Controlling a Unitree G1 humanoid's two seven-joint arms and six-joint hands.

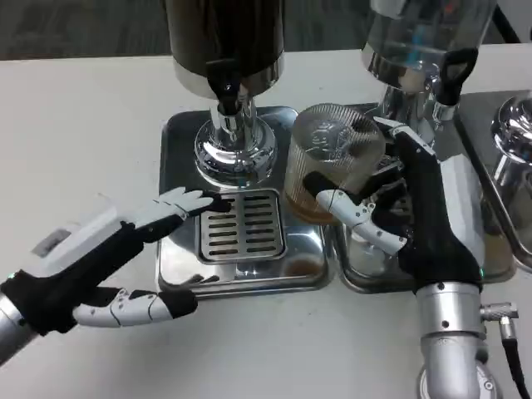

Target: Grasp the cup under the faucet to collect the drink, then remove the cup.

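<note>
Cup [331, 162] upright, gripped by right hand [397, 208], some amber drink inside; sits beside dark dispenser's faucet [226, 91], toward surface's right edge; left hand [125, 258] empty, fingers spread, over drip tray [241, 274].

table [83, 108]: white | on it: steel drip trays [179, 266], [349, 278] side by side

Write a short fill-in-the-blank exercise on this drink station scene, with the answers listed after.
1. The ribbed cup is held by the robot's ____ hand.
2. The left hand holds ____.
3. The slotted grate sits in the tray under the ____ dispenser.
4. The liquid at the cup's bottom looks ____.

Answers: right; nothing; dark; amber
</note>
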